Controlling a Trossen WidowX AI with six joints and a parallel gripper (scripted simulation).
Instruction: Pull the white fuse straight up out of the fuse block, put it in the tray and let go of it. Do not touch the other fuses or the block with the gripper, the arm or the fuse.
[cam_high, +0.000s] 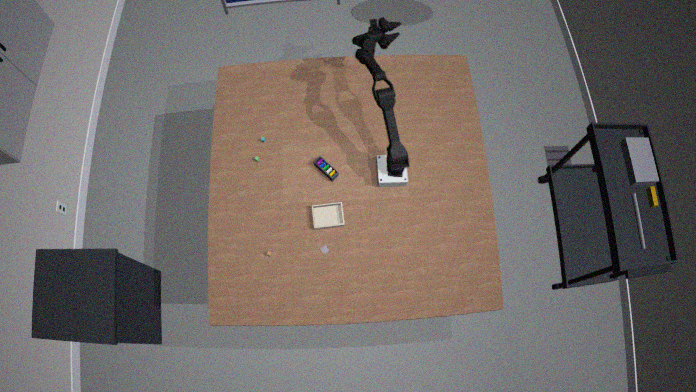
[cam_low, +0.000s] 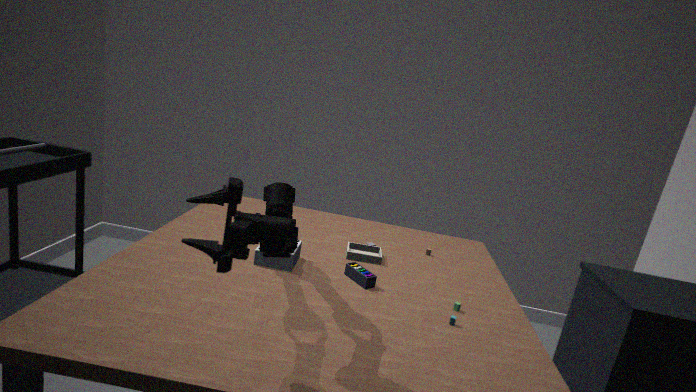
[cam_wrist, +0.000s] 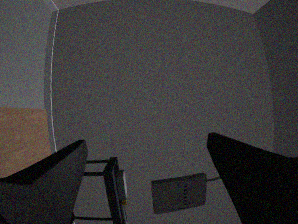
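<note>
The white fuse (cam_high: 329, 170) (cam_low: 357, 267) sits in the dark fuse block (cam_high: 322, 173) (cam_low: 360, 280), between the yellow fuse (cam_high: 332, 173) at one end and the green fuse (cam_high: 326, 167). Blue and purple fuses fill the other end. The block lies diagonally on the table. The cream tray (cam_high: 328, 228) (cam_low: 364, 259) lies a little way from the block, and no object shows in it. My gripper (cam_high: 399, 29) (cam_low: 185, 221) (cam_wrist: 148, 144) is open and empty, raised beyond the table's edge, far from block and tray. The wrist view shows neither block nor tray.
The arm stands on a pale base (cam_high: 385, 179). Small pieces lie on the table: teal (cam_high: 262, 139) (cam_low: 452, 321), green (cam_high: 256, 159) (cam_low: 457, 307), orange-tan (cam_high: 268, 253) (cam_low: 428, 252) and a flat lavender one (cam_high: 325, 249) near the tray. A black cart (cam_high: 613, 200) stands beside the table.
</note>
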